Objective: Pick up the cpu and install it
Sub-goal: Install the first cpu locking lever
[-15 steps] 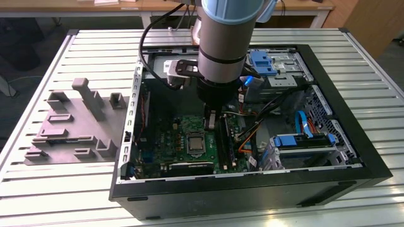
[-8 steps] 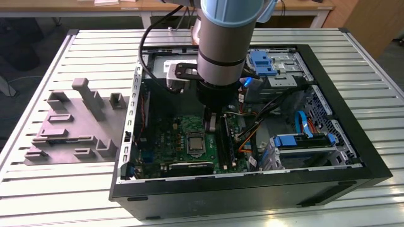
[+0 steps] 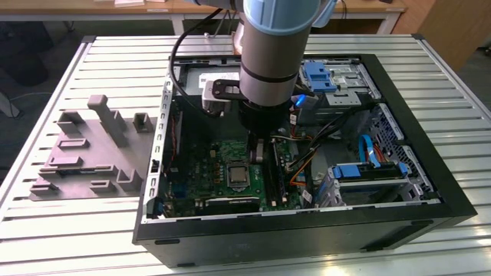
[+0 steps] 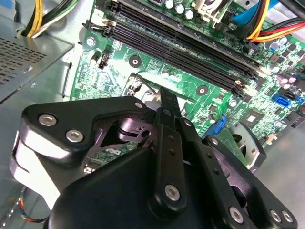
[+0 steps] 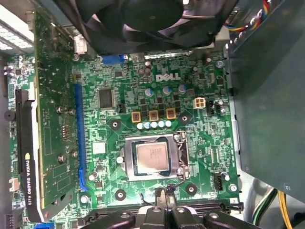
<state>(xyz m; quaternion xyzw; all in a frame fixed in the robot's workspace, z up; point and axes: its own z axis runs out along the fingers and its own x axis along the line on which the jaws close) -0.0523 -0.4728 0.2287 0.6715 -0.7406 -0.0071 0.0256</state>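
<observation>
One cpu [image 5: 152, 159] seated in its socket frame [image 5: 151, 158].
My gripper [image 5: 164, 194] hangs just beside it, fingers pinched together, empty.

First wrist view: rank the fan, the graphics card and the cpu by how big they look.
1. graphics card and fan: similar, and the fan is cut off and nearer, so unranked.
2. cpu, clearly smallest.

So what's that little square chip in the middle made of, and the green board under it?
The cpu looks metal-topped: a dull silvery-beige lid with a matte sheen, seated inside a shinier metal frame. The board looks like rigid laminate with a glossy green coating, judging by its fine printed lines and soldered parts. The black claw hovers near it.
</observation>
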